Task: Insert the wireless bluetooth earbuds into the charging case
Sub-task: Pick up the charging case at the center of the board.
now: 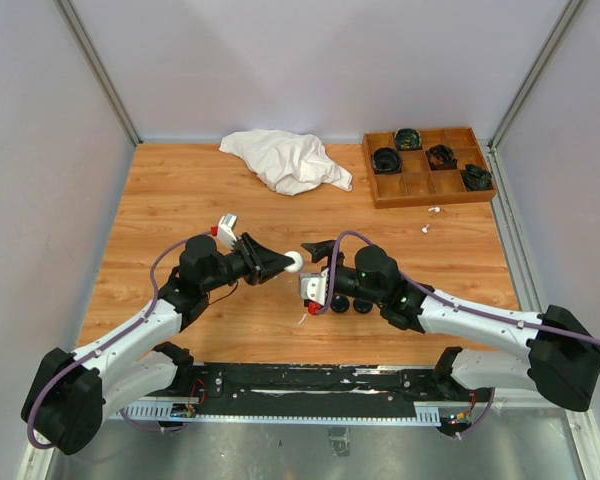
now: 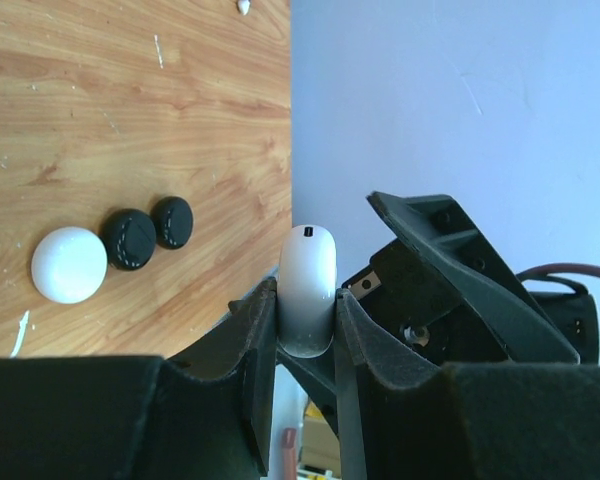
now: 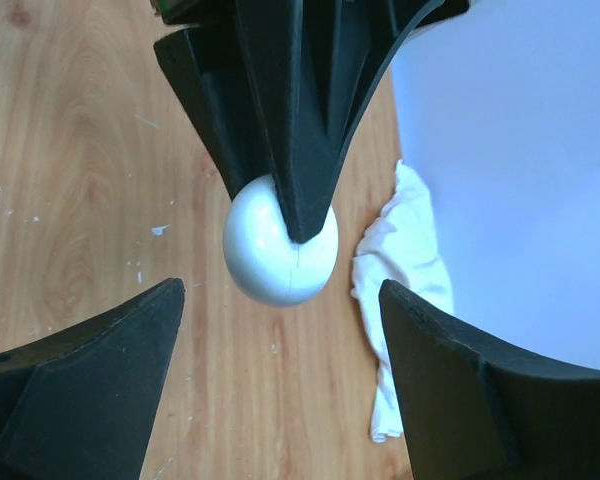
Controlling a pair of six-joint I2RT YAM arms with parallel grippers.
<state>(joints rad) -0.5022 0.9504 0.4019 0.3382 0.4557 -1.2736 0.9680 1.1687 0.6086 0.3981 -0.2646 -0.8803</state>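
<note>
My left gripper (image 1: 283, 263) is shut on a white round charging case (image 1: 294, 262), held edge-on above the table; it shows between the fingers in the left wrist view (image 2: 308, 285). My right gripper (image 1: 312, 251) is open and faces that case from the right. In the right wrist view the case (image 3: 278, 256) hangs closed just beyond my open right gripper (image 3: 280, 390). Two tiny white earbuds (image 1: 433, 210) (image 1: 425, 228) lie near the tray. Another white case (image 2: 70, 264) and two black cases (image 2: 128, 238) (image 2: 172, 221) lie on the table.
A wooden tray (image 1: 432, 191) at the back right holds coiled black items with green bits (image 1: 408, 138). A crumpled white cloth (image 1: 287, 160) lies at the back centre, also in the right wrist view (image 3: 400, 260). The black cases (image 1: 340, 303) lie under the right arm.
</note>
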